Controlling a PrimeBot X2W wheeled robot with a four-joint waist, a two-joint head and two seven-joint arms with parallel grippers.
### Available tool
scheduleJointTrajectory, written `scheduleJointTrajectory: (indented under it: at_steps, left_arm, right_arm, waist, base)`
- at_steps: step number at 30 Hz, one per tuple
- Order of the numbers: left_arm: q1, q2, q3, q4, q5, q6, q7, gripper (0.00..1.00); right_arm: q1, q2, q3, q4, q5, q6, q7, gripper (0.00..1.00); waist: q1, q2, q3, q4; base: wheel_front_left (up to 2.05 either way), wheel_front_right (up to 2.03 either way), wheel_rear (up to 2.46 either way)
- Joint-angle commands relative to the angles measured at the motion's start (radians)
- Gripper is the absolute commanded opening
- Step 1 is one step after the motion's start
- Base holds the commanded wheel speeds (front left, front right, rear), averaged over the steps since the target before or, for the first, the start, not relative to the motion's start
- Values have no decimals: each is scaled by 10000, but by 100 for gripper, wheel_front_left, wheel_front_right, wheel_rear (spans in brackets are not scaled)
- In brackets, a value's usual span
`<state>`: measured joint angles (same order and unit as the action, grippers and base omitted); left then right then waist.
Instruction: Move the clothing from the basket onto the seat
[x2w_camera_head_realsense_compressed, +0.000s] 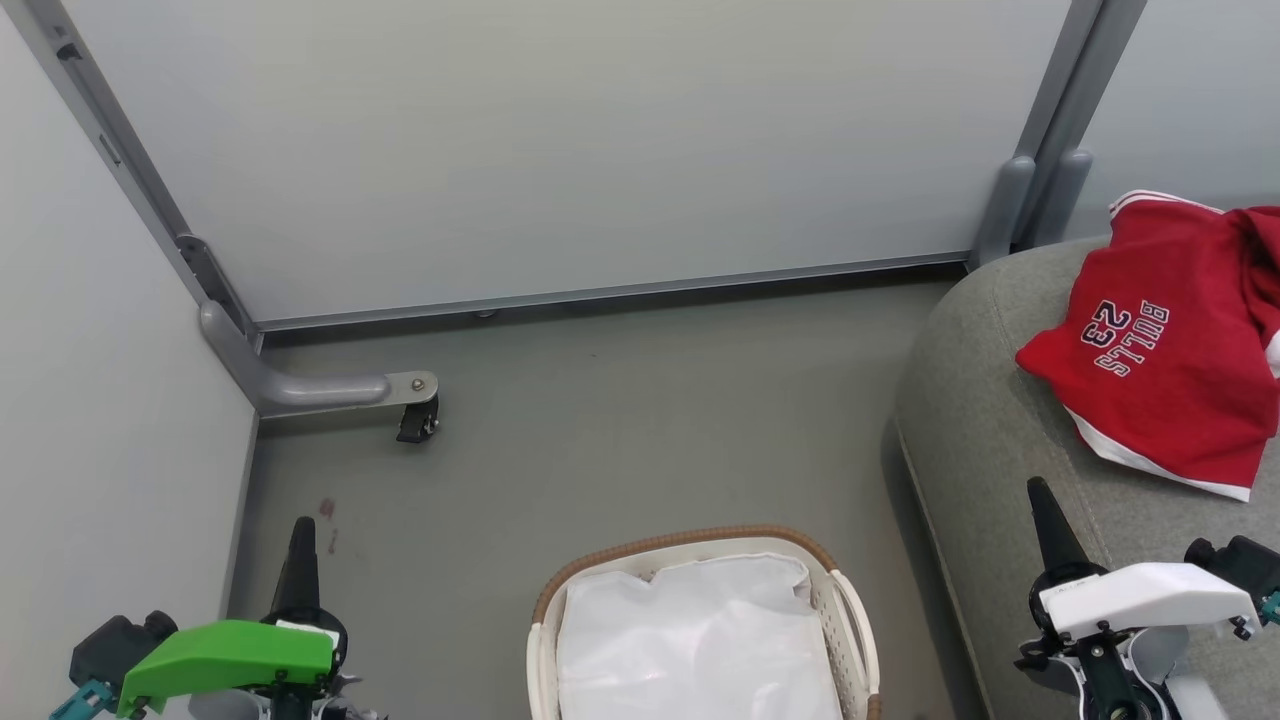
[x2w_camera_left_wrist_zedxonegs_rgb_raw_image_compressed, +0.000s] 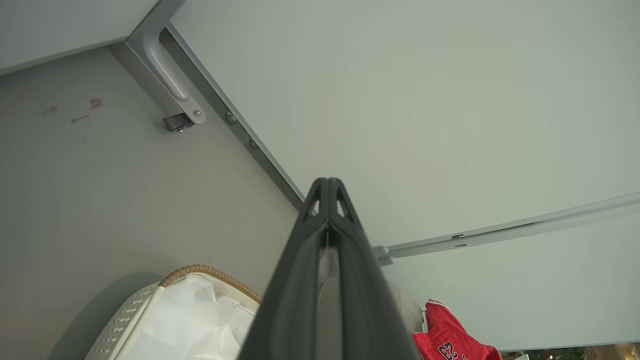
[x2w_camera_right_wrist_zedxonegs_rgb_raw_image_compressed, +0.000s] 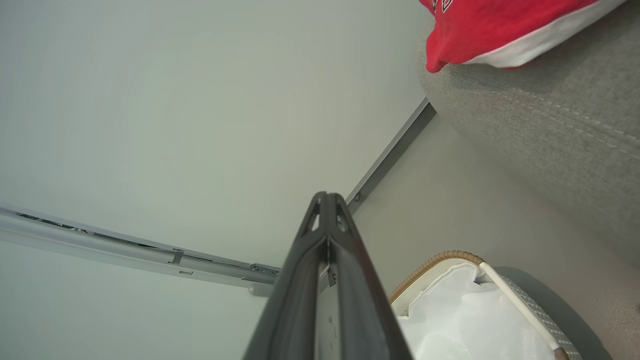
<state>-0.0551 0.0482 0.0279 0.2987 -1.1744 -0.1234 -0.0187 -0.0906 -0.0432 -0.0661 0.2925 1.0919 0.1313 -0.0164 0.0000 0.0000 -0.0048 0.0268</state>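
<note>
**Q.** Where is the clothing?

**A.** The red clothing (x2w_camera_head_realsense_compressed: 1165, 390), lettered "BULLS 23", lies crumpled on the seat (x2w_camera_head_realsense_compressed: 985, 420), near its rounded corner and well apart from the basket (x2w_camera_head_realsense_compressed: 690, 538). The basket stands on the floor (x2w_camera_head_realsense_compressed: 600, 440) just beside the seat. The part of its inside that can be seen is covered by a white sheet (x2w_camera_head_realsense_compressed: 700, 640).

**Q.** And the grippers?

**A.** Left gripper (x2w_camera_head_realsense_compressed: 302, 528): over the floor, to the basket's left, fingers pressed together on nothing. Right gripper (x2w_camera_head_realsense_compressed: 1037, 492): over the seat's front edge, below the clothing, fingers likewise pressed together and empty. In each wrist view the fingertips meet.

**Q.** Why are they placed like that?

**A.** The transfer looks complete, since the clothing rests where the task wants it. Neither arm needs a grip, and each hangs to one side of the basket, clear of it. The basket's near end is cut off in the head view, so a garment left there cannot be ruled out.
</note>
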Motion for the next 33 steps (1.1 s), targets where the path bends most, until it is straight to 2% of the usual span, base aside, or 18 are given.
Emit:
scheduleJointTrajectory:
  at_steps: [1,33]
  left_arm:
    - [-278,35,68,-120,-213,-45,72,0]
    - [-480,39,564,-380,-2693,-86,829,0]
  right_arm:
    - [-160,-63,-58,-144,284,-4,67,0]
    - [-219,-83,-325,-362,3222,-6,820,0]
  waist:
    - [0,0,2,-5]
    - [0,0,42,-144]
  base:
    - [0,0,0]
    - [0,0,0]
